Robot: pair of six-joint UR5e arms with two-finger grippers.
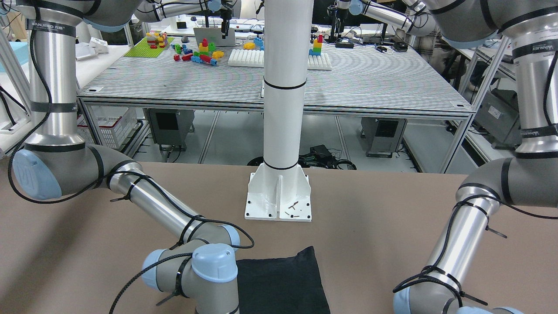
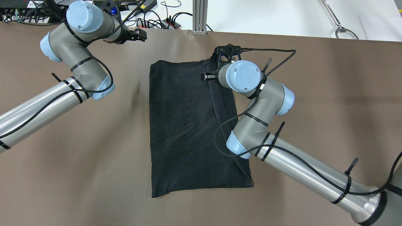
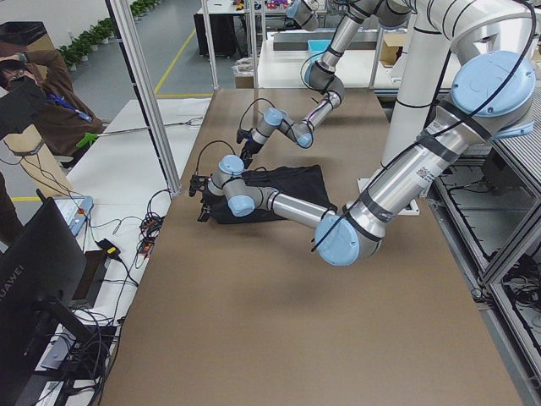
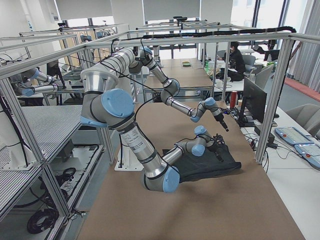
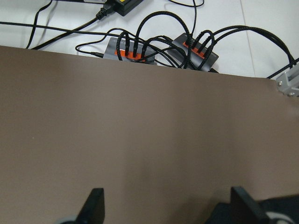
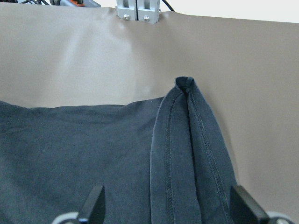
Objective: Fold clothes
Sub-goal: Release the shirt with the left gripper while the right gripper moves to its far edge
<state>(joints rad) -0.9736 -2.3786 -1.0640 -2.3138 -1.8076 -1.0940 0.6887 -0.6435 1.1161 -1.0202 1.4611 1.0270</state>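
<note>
One clothes piece (image 2: 185, 125). Found right hand (image 6: 168, 205) agape, empty, over hemmed fold (image 6: 187, 140); left hand (image 5: 166, 205) likewise agape, empty. Advised pinching both layers.

text: you can read HUAWEI on the back of the monitor (image 3: 38, 271), off the table's edge opposite the robot | label (image 1: 45, 27) on the right arm (image 1: 54, 87): too blurred for you

— How many cloths have you got on the table (image 2: 94, 163)?
— You have one black cloth (image 2: 182, 125).
— And the rest?
— You have two arms, left arm (image 2: 72, 62) and right arm (image 2: 260, 103); two grippers, left gripper (image 5: 168, 198) and right gripper (image 6: 168, 198); one white pillar (image 1: 283, 109); two power strips (image 5: 133, 50) beyond the far edge.
</note>
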